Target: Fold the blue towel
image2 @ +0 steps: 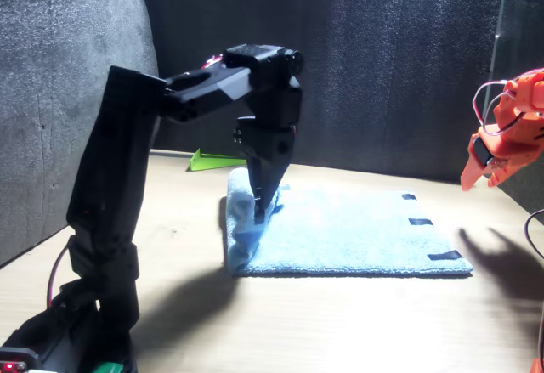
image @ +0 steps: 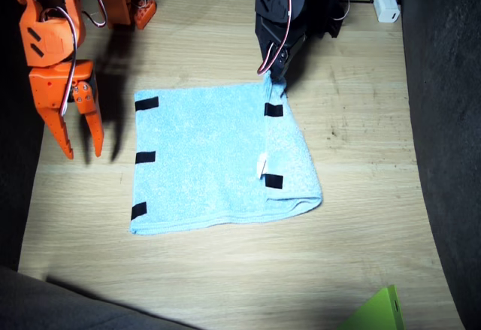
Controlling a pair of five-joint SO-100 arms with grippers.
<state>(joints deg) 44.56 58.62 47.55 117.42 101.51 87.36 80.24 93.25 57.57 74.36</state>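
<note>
Fixed view first: I see the blue towel (image: 214, 161) lying flat on the wooden table (image: 361, 255), already doubled, with black tape strips (image: 146, 104) down its left edge and a folded flap along its right side. My left gripper (image: 276, 74), the black one, sits at the towel's far right corner, and in the front view its jaws (image2: 259, 207) look pinched on the raised cloth there, though I cannot tell how much fabric is between them. My right gripper (image: 79, 131), the orange one, hangs left of the towel with its fingers parted, holding nothing.

My worry is a thin grip: if I lift now, the corner could slip out and the flap would flop back unevenly. Dragging instead of lifting could also bunch the lower layer.

I see no containers here.
</note>
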